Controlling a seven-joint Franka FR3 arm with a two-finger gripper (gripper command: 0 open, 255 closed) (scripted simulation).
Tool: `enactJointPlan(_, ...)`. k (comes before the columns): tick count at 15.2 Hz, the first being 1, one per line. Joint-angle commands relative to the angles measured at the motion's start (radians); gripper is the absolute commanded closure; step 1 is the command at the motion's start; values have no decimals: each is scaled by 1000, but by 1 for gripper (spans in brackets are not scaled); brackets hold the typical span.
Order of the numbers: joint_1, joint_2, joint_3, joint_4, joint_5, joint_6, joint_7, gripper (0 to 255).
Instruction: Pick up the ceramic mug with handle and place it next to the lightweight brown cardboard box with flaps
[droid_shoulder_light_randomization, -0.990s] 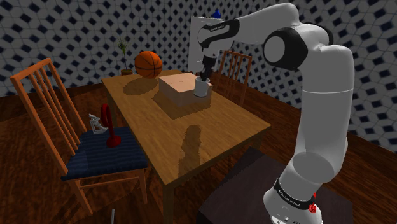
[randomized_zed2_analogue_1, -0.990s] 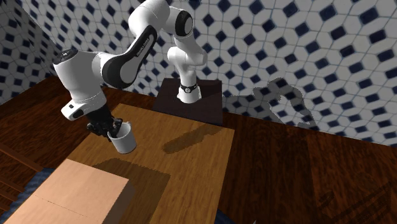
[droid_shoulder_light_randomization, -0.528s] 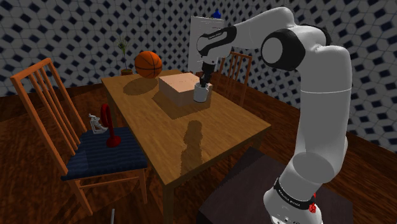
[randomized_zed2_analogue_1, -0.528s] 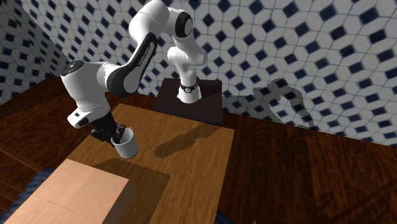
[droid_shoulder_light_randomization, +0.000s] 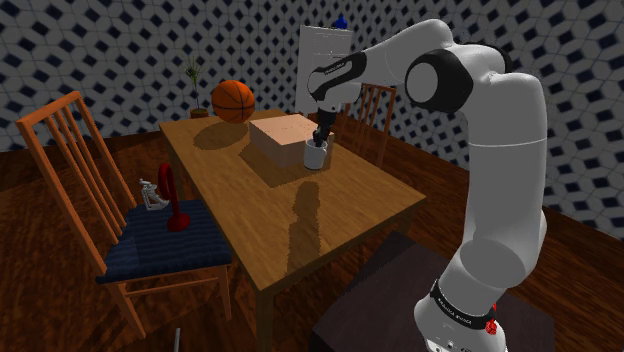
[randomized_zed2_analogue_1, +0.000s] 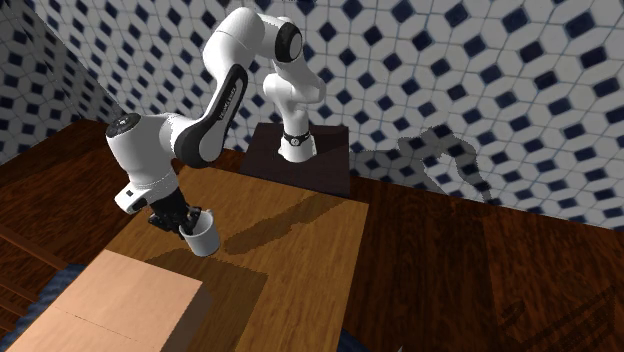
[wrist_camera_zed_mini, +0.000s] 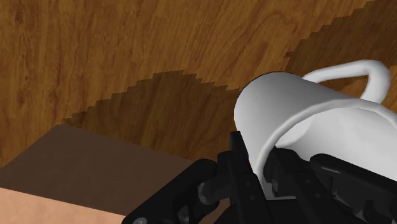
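1. Black gripper (wrist_camera_zed_mini: 259, 173) (droid_shoulder_light_randomization: 320, 135) (randomized_zed2_analogue_1: 184, 220) pinches the white mug (wrist_camera_zed_mini: 299, 121) (droid_shoulder_light_randomization: 316, 156) (randomized_zed2_analogue_1: 204, 238) by its rim, one finger inside and one outside.
2. Mug is tilted and low over the wooden tabletop (droid_shoulder_light_randomization: 310, 225) (randomized_zed2_analogue_1: 300, 250) (wrist_camera_zed_mini: 127, 51); I can't tell whether they touch.
3. Mug sits just beside the brown cardboard box (droid_shoulder_light_randomization: 280, 136) (randomized_zed2_analogue_1: 110, 300) (wrist_camera_zed_mini: 76, 172), handle turned away from it.
4. Orange basketball (droid_shoulder_light_randomization: 232, 101) sits at the tabletop's far end.

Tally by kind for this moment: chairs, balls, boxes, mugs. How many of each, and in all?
chair: 2
ball: 1
box: 1
mug: 1
Total: 5
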Motion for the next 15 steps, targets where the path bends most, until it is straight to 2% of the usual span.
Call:
enactJointPlan(1, -1, 14, 3, -12, 7, 27, -5, 255)
enactJointPlan(6, -4, 43, 10, -36, 21, 77, -18, 255)
enactJointPlan(13, -4, 43, 10, -36, 21, 77, -18, 255)
enactJointPlan(14, -4, 43, 10, -36, 21, 77, -18, 0)
enactJointPlan(15, -4, 43, 10, -36, 21, 77, -18, 0)
